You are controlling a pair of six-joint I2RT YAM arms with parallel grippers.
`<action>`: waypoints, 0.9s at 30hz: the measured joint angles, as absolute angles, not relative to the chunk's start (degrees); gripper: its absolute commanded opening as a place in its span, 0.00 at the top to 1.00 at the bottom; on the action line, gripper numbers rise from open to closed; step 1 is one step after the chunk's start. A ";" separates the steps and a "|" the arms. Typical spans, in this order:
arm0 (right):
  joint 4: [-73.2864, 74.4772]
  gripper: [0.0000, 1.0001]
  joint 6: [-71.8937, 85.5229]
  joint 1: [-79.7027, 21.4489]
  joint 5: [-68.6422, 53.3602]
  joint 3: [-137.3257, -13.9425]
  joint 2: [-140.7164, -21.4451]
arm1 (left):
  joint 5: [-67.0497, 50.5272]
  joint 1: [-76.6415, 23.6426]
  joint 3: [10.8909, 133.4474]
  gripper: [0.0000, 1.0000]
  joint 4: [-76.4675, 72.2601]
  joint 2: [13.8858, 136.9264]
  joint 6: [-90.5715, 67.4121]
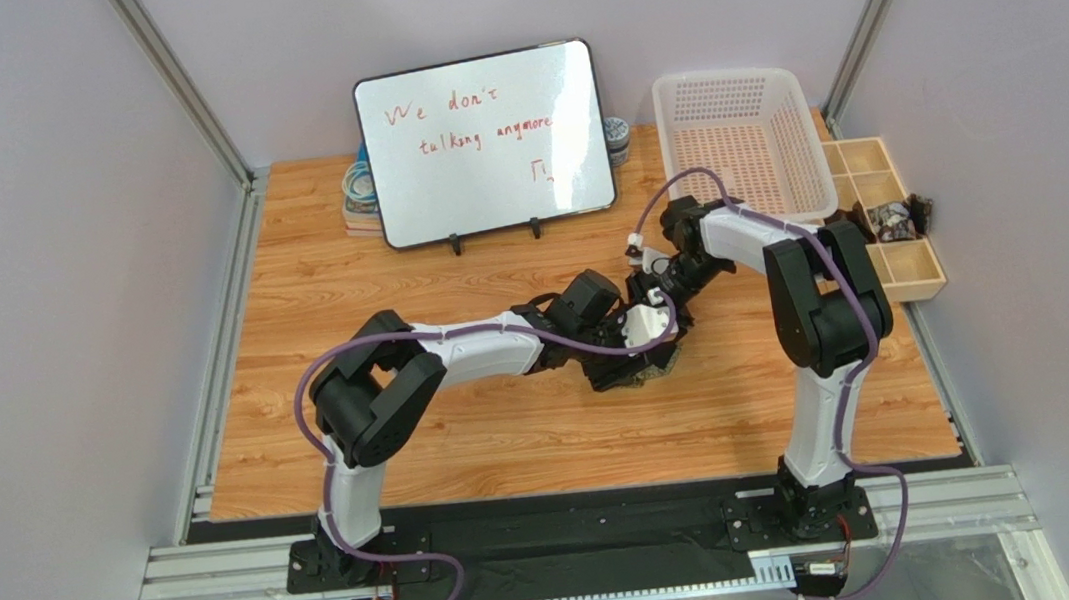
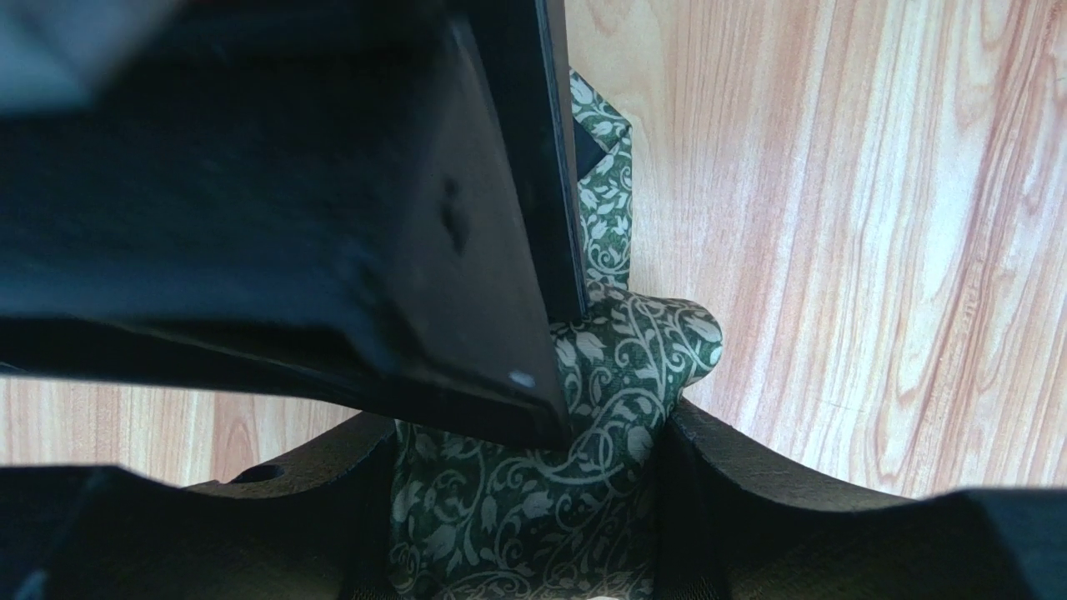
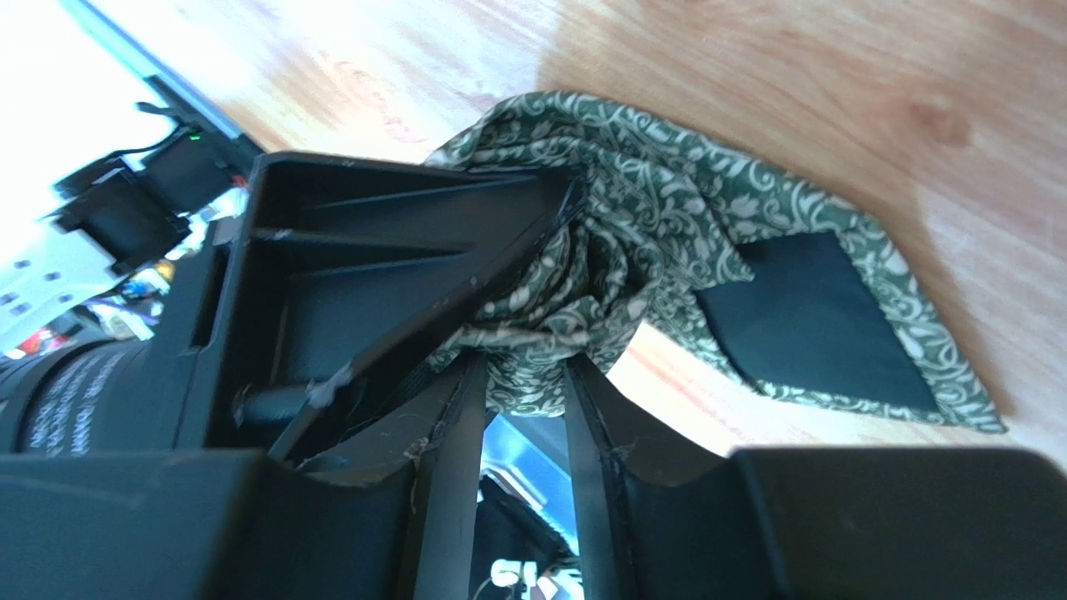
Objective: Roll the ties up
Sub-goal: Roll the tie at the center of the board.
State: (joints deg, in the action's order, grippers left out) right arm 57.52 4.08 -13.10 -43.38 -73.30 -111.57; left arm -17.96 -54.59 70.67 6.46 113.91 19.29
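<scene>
My left hand [image 2: 532, 419] reaches in from the left to the middle of the wooden worktop [image 1: 840, 401] and holds the tie [image 2: 601, 363]. The green, vine-patterned cloth is bunched into a thick roll that fills the gap between the two fingers. Rolled up like this, the bundle has no clear long axis. In the left wrist view a narrow strip runs straight away from the roll along the wood. In the right wrist view the loose pointed end lies flat beside the roll with its black lining face up, the point turned away from the bundle toward that view's lower right. My right hand [image 3: 524, 369] meets the roll from the right, jaws narrow, with a fold of cloth sitting at its fingertips. I cannot tell whether they pinch it. Along the back, a propped whiteboard [image 1: 484, 143] reads "We don't talking anymore" in red marker. To its right come a white mesh basket [image 1: 727, 74] and then a wooden divided tray [image 1: 909, 283].
</scene>
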 measured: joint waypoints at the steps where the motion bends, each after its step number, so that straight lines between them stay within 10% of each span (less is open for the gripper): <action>1: 57.12 0.71 4.27 -13.50 -42.61 -73.19 -111.77 | -18.11 -54.57 70.67 0.81 6.46 113.91 19.42; 7: 57.04 1.00 5.17 -13.23 -42.24 -73.45 -113.67 | -19.03 -54.15 70.65 0.80 6.42 113.91 19.66; 27: 56.36 1.00 7.94 -13.54 -41.74 -74.00 -114.26 | -21.85 -52.12 67.59 0.34 4.03 111.96 19.79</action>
